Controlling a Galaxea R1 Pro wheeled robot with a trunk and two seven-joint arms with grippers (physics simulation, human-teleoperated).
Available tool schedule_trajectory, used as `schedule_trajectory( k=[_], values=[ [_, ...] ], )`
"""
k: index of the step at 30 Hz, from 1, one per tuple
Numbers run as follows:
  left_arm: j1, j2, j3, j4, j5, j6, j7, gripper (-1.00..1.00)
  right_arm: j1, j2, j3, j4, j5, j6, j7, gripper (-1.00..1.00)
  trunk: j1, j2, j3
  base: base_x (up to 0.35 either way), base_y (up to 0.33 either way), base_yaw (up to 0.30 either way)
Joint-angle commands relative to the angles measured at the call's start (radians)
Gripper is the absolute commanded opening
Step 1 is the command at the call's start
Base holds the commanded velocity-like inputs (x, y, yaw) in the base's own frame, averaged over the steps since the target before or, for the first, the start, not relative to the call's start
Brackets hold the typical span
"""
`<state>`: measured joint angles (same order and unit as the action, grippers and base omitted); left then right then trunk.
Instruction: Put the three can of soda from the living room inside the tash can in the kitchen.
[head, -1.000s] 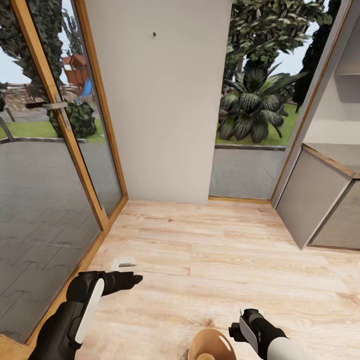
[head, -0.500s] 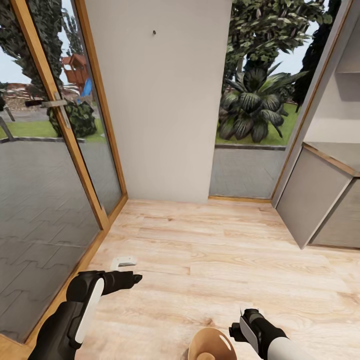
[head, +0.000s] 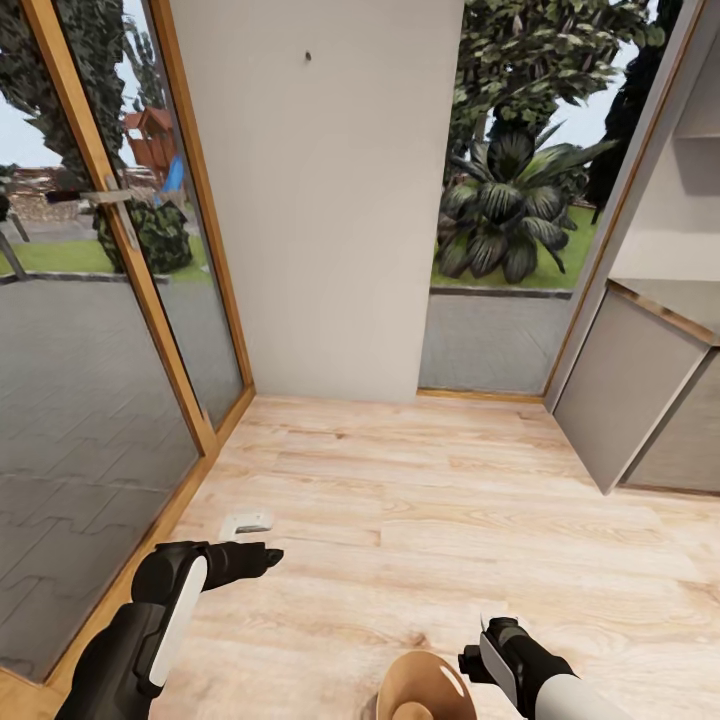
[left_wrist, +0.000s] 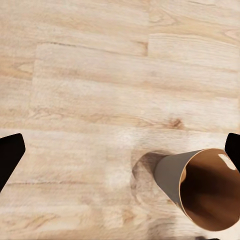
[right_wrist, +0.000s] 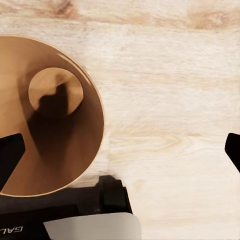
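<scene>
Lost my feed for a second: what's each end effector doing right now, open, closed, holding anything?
Left end effector: open, empty, above the wood floor beside the trash can.
Right end effector: open, empty, over the trash can's rim.

The white letters "GAL" are read on a black arm housing (right_wrist: 60, 217) at the edge of the right wrist view, where the word is cut off by the frame. No other text, label, number or sign is legible in any view.
</scene>
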<state>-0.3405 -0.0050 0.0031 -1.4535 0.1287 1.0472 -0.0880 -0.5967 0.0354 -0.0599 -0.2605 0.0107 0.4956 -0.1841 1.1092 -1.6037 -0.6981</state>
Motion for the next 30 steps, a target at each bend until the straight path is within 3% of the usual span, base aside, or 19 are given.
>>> schedule_trajectory(
  k=[1,30],
  values=[
    [0.000,0.000,0.000,0.000,0.000,0.000,0.000,1.00,0.000,0.000,0.000,0.000,0.000,0.000,0.000,1.00,0.004,-0.007,-0.003,0.000,0.000,0.000],
    [-0.003,-0.004,-0.003,0.007,0.008,0.000,0.009,1.00,-0.013,0.001,0.000,0.000,0.000,-0.002,0.000,1.00,0.115,-0.210,-0.094,0.000,0.000,0.000]
  ],
)
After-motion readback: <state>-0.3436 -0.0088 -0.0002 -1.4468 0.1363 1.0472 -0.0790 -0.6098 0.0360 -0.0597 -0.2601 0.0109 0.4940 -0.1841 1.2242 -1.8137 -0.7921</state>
